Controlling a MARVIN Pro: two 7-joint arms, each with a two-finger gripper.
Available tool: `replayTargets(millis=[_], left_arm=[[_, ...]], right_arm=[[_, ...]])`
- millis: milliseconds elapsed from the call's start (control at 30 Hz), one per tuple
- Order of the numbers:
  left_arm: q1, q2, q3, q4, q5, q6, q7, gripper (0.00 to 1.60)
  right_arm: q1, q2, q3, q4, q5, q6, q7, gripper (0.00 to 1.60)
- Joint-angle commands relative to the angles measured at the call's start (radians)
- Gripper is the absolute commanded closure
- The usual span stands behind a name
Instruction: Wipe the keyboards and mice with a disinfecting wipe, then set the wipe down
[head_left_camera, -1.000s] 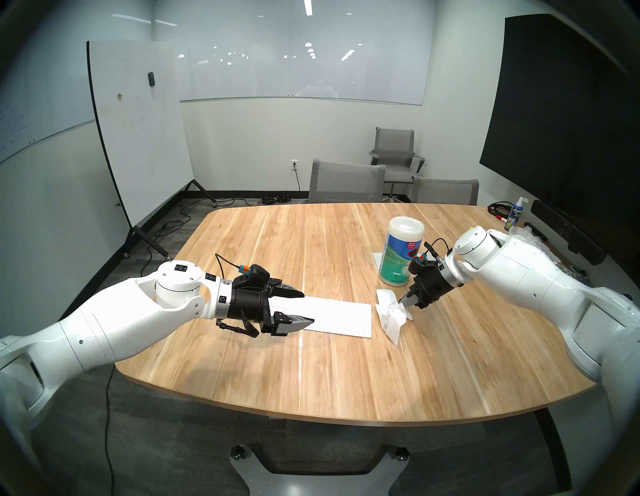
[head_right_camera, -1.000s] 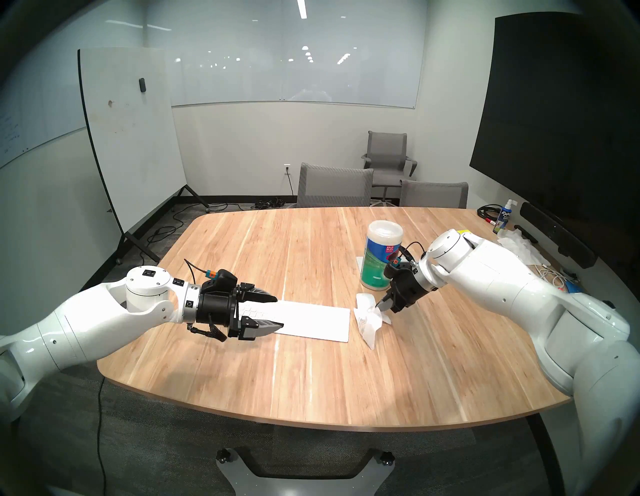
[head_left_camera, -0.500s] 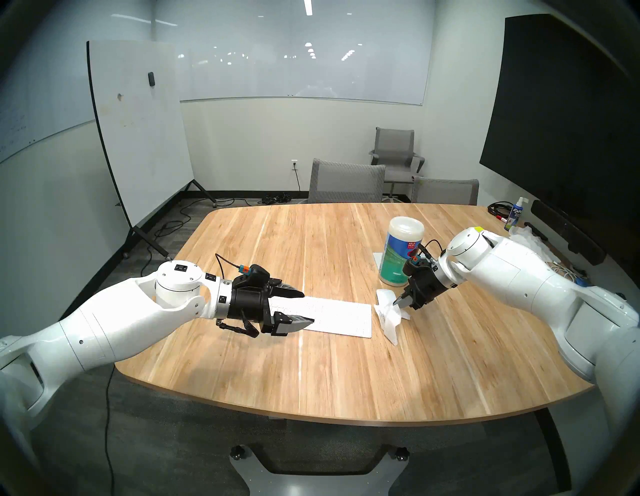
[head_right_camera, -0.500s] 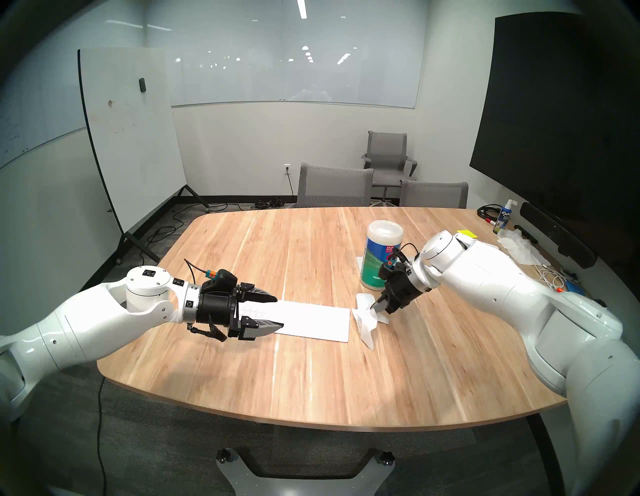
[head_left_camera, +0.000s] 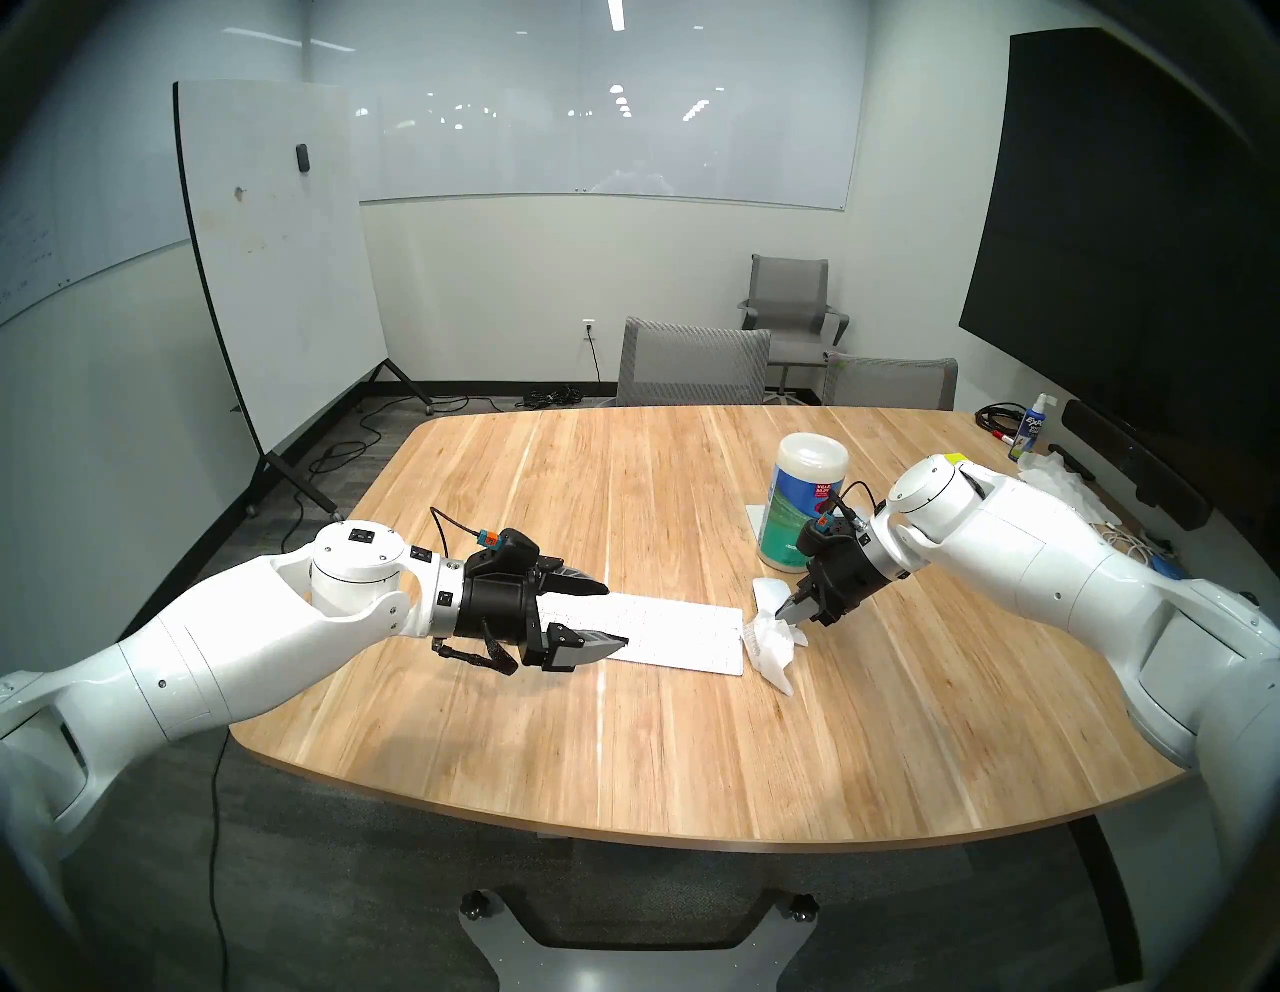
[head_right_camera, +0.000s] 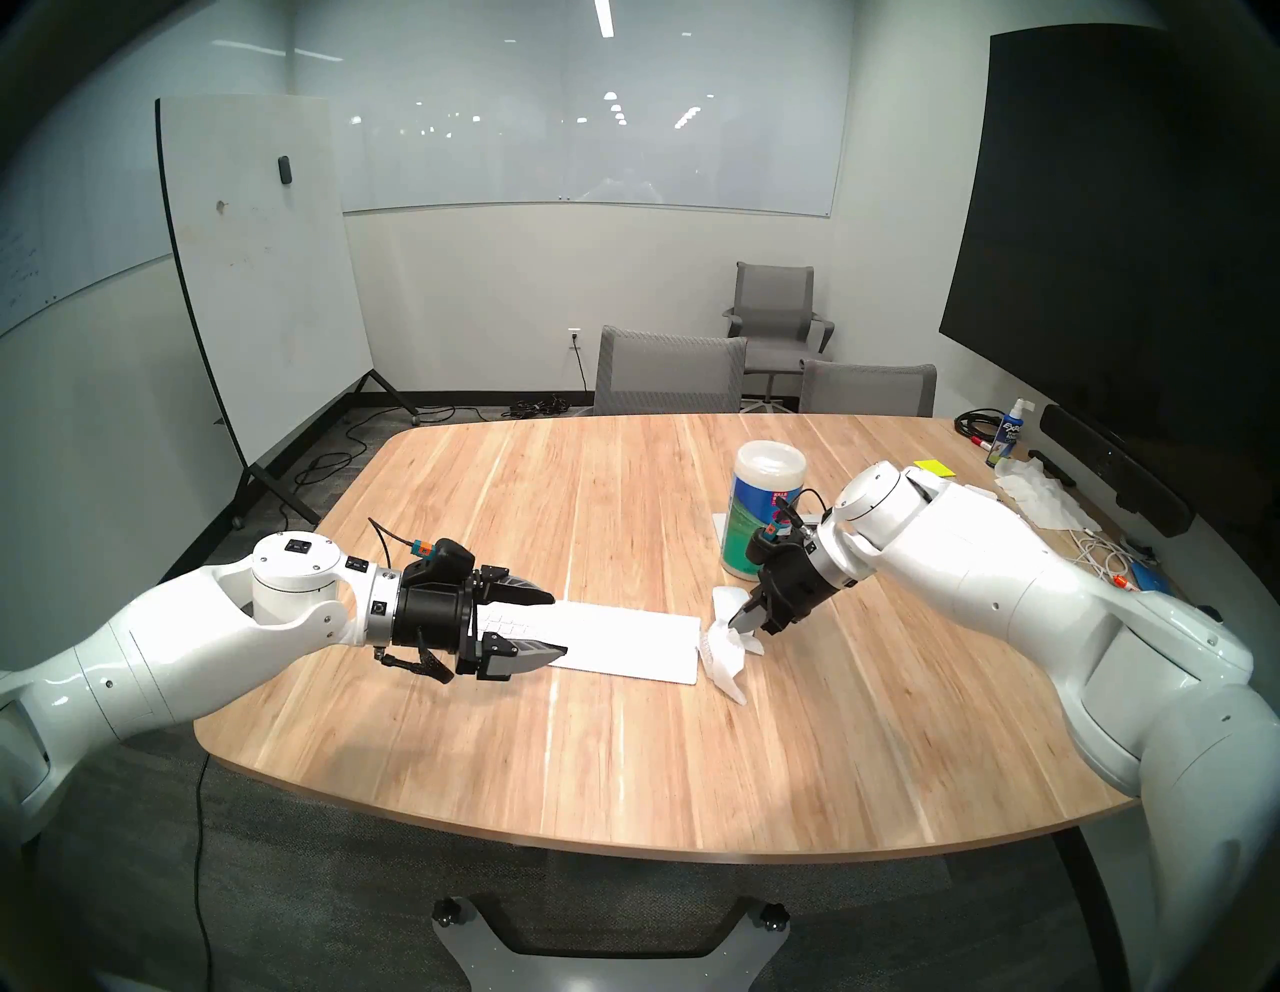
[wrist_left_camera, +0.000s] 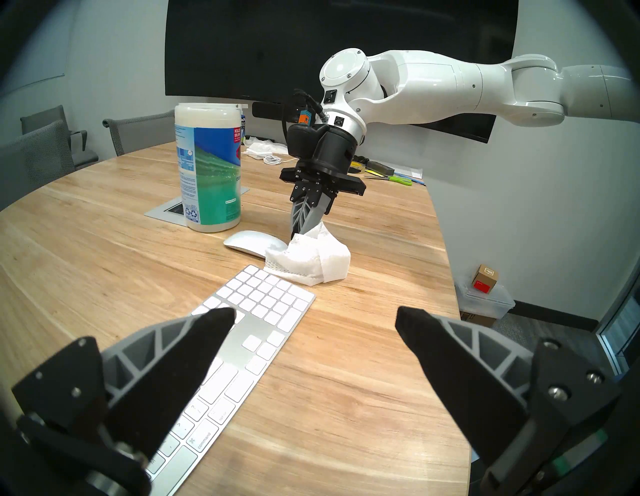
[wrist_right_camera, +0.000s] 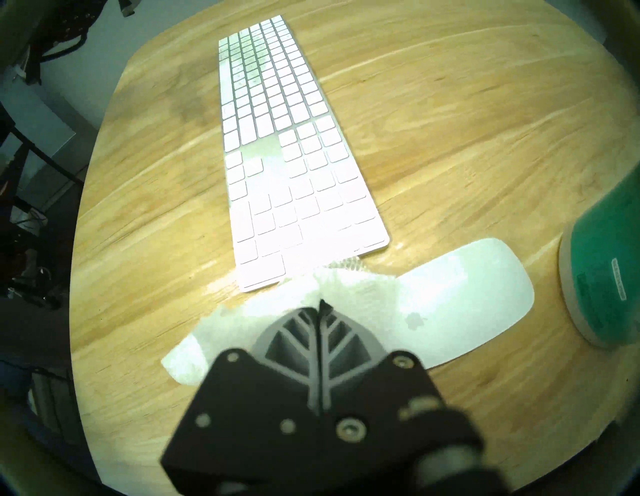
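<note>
Head stereo left | right gripper (head_left_camera: 786, 614) angled down, clenched on wipe (head_left_camera: 772, 641) | left gripper (head_left_camera: 613, 616) spread, near-level, empty

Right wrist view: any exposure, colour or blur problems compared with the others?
Right wrist view: keyboard near end blown out with a pinkish cast, mouse overexposed, tool housing blurred. Left wrist view: sharp, natural colour, keyboard legends readable. Head views: evenly lit, white keyboard keys washed out.

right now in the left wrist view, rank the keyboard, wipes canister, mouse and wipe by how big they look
1. keyboard, nearest the camera, which inflates it
2. wipes canister
3. wipe
4. mouse; the wipe covers part of the mouse.
</note>
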Motion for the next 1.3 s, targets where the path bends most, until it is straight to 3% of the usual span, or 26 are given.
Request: replayTargets(millis=[0, 333, 667, 833, 1267], left_arm=[[-0.013, 0.000, -0.012, -0.013, -0.005, -0.002, -0.001, 0.00], [-0.013, 0.000, -0.012, -0.013, -0.005, -0.002, -0.001, 0.00], [-0.013, 0.000, -0.012, -0.013, -0.005, -0.002, -0.001, 0.00], [-0.013, 0.000, -0.012, -0.013, -0.005, -0.002, -0.001, 0.00], [-0.013, 0.000, -0.012, -0.013, -0.005, -0.002, -0.001, 0.00]], right_arm=[[0.005, 0.023, 0.022, -0.056, 0.024, 0.015, 0.005, 1.60], [-0.006, 0.039, 0.027, -0.152, 0.032, 0.058, 0.002, 1.60], [-0.013, 0.015, 0.029, -0.190, 0.034, 0.098, -0.032, 1.60], [-0.005, -0.015, 0.019, -0.171, 0.023, 0.135, -0.052, 1.60], [-0.001, -0.106, 0.003, -0.046, -0.004, 0.140, -0.089, 1.60]])
